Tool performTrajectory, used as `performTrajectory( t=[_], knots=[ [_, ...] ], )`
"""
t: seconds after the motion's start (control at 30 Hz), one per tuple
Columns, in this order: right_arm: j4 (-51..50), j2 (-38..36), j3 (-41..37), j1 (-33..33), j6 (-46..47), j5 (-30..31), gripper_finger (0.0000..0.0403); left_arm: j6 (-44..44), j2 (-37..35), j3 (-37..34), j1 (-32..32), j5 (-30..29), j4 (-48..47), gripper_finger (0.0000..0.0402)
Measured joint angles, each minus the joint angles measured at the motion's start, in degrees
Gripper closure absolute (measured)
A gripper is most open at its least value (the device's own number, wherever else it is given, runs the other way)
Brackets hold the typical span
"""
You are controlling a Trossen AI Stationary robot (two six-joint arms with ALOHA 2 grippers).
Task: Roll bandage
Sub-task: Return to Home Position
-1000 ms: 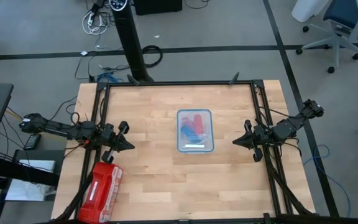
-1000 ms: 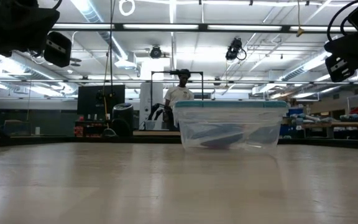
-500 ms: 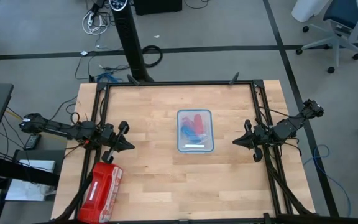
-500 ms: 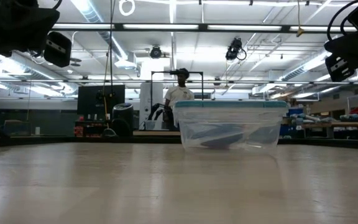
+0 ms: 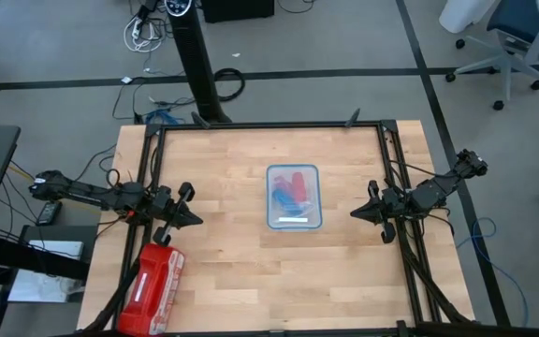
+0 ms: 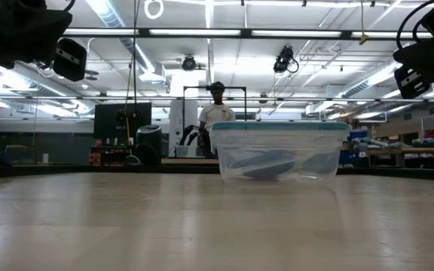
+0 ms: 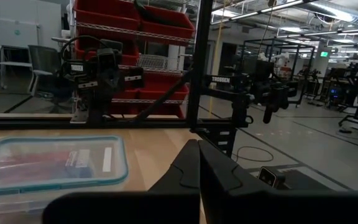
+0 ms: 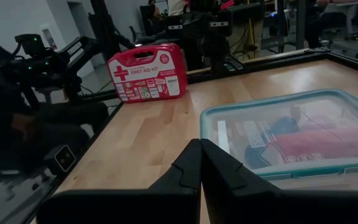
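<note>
The blue bandage [image 5: 281, 196] lies inside a clear lidded container [image 5: 294, 197] with a teal rim at the table's middle, beside red-pink rolls [image 5: 298, 181]. It shows through the lid in the right wrist view as a blue patch [image 8: 272, 138]. My left gripper [image 5: 197, 221] hovers shut at the table's left side, pointing toward the container. My right gripper [image 5: 354, 214] hovers shut at the right side, also pointing toward it. Both are well clear of the container.
A red first-aid pouch [image 5: 152, 286] stands at the table's near left corner, also seen in the right wrist view [image 8: 146, 72]. A black frame [image 5: 269, 125] runs along the table's far and side edges. A person [image 6: 217, 113] stands in the room beyond.
</note>
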Motion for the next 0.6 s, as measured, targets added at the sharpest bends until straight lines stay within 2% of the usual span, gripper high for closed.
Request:
performTrajectory(
  t=[0.6],
  knots=[
    [0.0,0.0,0.0,0.0,0.0,0.0,0.0395,0.0,0.0,0.0,0.0,0.0,0.0,0.04]
  ],
)
